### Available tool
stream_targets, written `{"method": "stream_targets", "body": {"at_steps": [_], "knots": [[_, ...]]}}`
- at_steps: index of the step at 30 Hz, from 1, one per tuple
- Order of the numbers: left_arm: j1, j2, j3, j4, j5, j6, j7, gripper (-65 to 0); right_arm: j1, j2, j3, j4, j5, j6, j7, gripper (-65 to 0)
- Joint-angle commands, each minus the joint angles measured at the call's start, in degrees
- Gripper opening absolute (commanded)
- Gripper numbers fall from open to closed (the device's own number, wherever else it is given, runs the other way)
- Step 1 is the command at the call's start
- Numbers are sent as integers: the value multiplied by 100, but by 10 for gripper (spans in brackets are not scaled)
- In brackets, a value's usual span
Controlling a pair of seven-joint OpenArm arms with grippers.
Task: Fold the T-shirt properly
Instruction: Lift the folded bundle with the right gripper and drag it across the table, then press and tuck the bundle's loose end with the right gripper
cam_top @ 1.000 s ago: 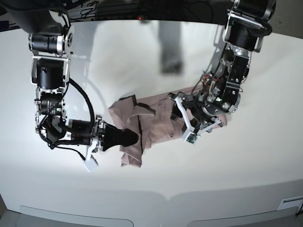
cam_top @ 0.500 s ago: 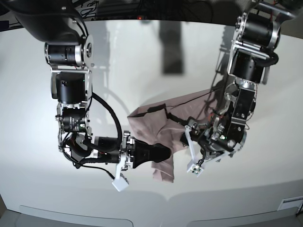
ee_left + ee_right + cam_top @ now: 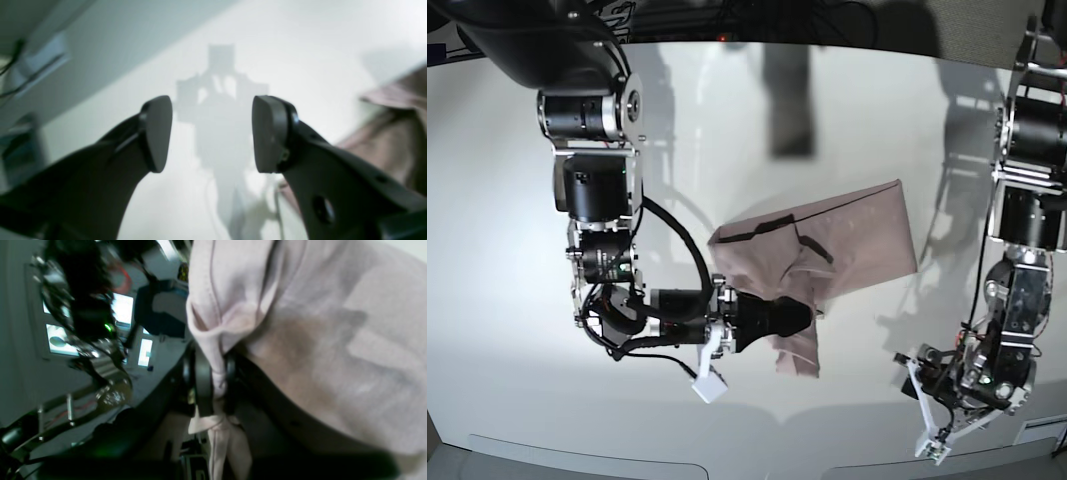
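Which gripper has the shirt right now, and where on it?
The right gripper is shut on the T-shirt, pinching a bunched fold at a stitched hem edge; which hem is unclear. The left gripper is open and holds nothing.

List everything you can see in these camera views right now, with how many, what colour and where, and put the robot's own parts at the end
T-shirt: one, dusty pink, crumpled near the middle of the table, one edge pinched and lifted.
Table: one, white, fills the base view under everything.
Screens: a few, lit bluish white, blurred in the background of the right wrist view.
Right gripper: one, black, shut on the T-shirt's near edge, near the middle of the base view.
Left gripper: one, black, open and empty above bare table, apart from the T-shirt, at the lower right of the base view.
Arms: two, black with silver joints, one at each side of the base view.
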Motion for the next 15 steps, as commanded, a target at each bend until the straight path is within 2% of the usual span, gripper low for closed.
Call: {"method": "stream_targets", "body": {"at_steps": [1,7,10,12,15], "knots": [[-249,-107,-33,92,-118,72,-66,-281,208,-111,7,98,122,10,49,-650],[-315,-476,-33,92,-992,68,-46,-281,205,-739,7,98,-531,10,49,-650],[-315,-496,-33,92,-1119,66,-24,-281,190,-1008,7,98,-1331,10,49,-650],[-310,-496,-33,92,-1207,66,-24,-281,175,-1008,9,98,-1790,10,49,-650],[-302,-459,-33,90,-1226,63,-26,-281,175,-1008,-111,92,-1998,10,49,-650]]}}
